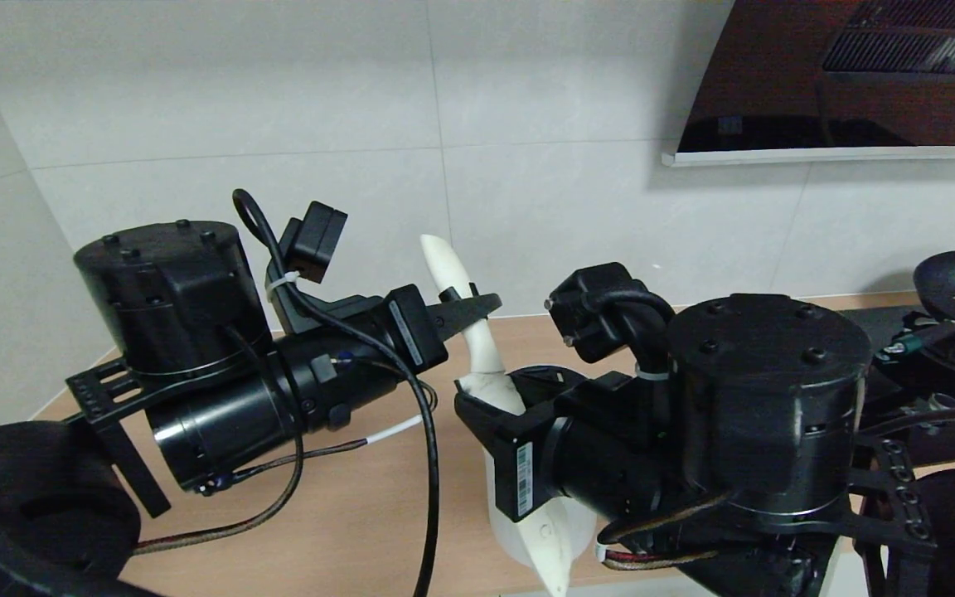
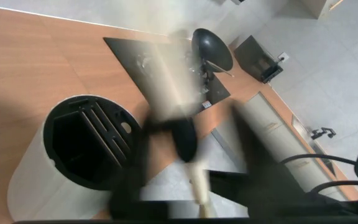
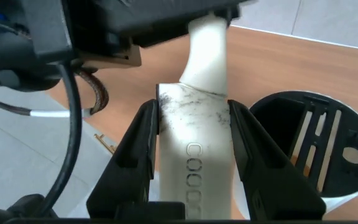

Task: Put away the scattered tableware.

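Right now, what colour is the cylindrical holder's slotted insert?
Black slotted insert; right wrist view shows it best.

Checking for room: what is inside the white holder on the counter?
The white holder contains a black slotted insert, with no utensils visible. Its depths are dark, and the right tool, gripping the knife, covers part.

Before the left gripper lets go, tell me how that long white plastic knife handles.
The long white plastic knife looks stiff: held between left gripper and right gripper, it doesn't sag. Probably light, being thin. Gripped only at the scuffed blade, it might pivot.
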`<state>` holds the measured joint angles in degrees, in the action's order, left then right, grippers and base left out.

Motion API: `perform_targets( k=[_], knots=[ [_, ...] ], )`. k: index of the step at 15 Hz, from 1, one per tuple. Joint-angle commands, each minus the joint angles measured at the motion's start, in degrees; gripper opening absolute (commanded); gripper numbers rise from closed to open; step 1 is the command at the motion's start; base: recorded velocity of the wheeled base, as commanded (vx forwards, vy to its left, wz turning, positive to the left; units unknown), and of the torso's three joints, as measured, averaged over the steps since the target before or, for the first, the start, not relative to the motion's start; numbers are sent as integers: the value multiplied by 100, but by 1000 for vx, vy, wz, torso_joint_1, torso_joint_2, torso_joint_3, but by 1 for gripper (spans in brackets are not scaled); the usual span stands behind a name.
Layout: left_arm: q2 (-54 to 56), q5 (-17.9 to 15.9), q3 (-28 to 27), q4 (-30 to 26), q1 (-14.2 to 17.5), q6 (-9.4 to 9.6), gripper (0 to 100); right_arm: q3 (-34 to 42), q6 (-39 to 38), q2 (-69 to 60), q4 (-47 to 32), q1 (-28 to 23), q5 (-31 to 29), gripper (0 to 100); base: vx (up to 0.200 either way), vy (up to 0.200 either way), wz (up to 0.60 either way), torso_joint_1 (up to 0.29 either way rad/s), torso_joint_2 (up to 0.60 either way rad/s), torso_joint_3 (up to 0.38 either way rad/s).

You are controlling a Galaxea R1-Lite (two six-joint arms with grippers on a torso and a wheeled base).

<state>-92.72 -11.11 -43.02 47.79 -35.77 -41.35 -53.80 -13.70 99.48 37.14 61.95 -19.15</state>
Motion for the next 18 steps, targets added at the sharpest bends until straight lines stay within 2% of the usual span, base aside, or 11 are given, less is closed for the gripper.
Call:
perform_targets(
  k=[1,7,8,10,15,18],
  knots=[
    [-27,3,4,-6,17,-5,0,1,-1,-25,12,1,-1,0,0,0,0,0,0,0],
    [0,3,4,-6,17,-5,0,1,-1,-157,21,-52,-62,0,0,0,0,0,0,0],
    [8,3,-5,3,17,4,0,1,-10,-165,21,-52,-62,100,0,0,0,0,0,0],
    [8,12,-75,-6,17,-5,0,1,-18,-174,47,-52,-54,100,0,0,0,0,0,0],
    [44,434,-347,-182,17,4,0,45,8,-464,153,-351,-62,100,0,0,0,0,0,0],
    [263,917,-1077,-1219,17,39,0,221,43,-1071,82,-983,69,100,0,0,0,0,0,0]
  ],
)
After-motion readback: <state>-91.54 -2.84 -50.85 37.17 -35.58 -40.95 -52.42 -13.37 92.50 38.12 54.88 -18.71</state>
